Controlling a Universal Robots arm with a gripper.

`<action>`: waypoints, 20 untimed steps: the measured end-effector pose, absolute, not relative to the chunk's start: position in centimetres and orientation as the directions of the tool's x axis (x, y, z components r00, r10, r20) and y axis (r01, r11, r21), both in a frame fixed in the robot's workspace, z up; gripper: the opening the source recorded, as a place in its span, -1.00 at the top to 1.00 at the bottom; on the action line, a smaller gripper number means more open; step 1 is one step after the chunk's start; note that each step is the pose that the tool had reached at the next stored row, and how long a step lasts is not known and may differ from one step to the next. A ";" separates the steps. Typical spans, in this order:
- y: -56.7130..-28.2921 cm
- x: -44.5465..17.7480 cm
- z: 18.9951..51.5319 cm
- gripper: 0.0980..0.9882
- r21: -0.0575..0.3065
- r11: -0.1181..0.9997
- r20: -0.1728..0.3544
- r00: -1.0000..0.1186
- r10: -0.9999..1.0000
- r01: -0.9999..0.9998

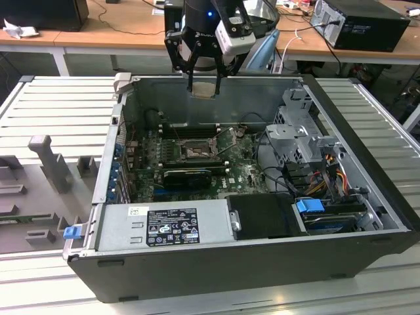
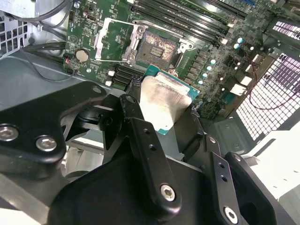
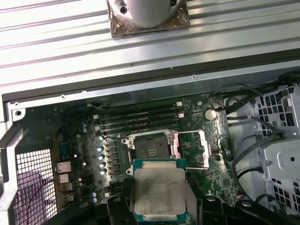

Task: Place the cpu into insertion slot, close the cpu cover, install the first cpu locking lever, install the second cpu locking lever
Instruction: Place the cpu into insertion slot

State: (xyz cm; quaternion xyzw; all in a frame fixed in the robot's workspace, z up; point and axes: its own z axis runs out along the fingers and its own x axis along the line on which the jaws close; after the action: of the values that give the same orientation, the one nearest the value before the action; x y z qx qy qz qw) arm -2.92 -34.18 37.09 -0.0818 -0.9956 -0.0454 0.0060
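We have the cpu [image 3: 158, 193] clenched in the tool [image 1: 204, 85] — insertion slot [image 3: 150, 150] empty, cpu cover [image 3: 190, 150] open, nothing installed yet.

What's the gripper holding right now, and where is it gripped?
The gripper holds the cpu, pinched by two opposite side edges.

Ribbed grey metal worktable [image 1: 59, 98]; wooden desks [image 1: 125, 36] behind, black computer case [image 1: 361, 23] on one.
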 end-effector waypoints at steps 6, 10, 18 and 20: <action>-34.2 -2.9 37.1 0.03 0.089 0.975 0.019 -0.979 0.204 0.205; -34.2 -2.9 37.0 0.03 0.090 0.969 0.019 -0.973 0.230 0.230; -34.3 -2.9 36.9 0.03 0.089 0.967 0.019 -0.971 0.239 0.240; -34.3 -2.9 36.9 0.03 0.089 0.963 0.019 -0.967 0.252 0.253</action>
State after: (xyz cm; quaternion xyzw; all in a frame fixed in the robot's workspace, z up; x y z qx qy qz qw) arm -2.93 -34.26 36.87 -0.1275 -0.9908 -0.0454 0.0038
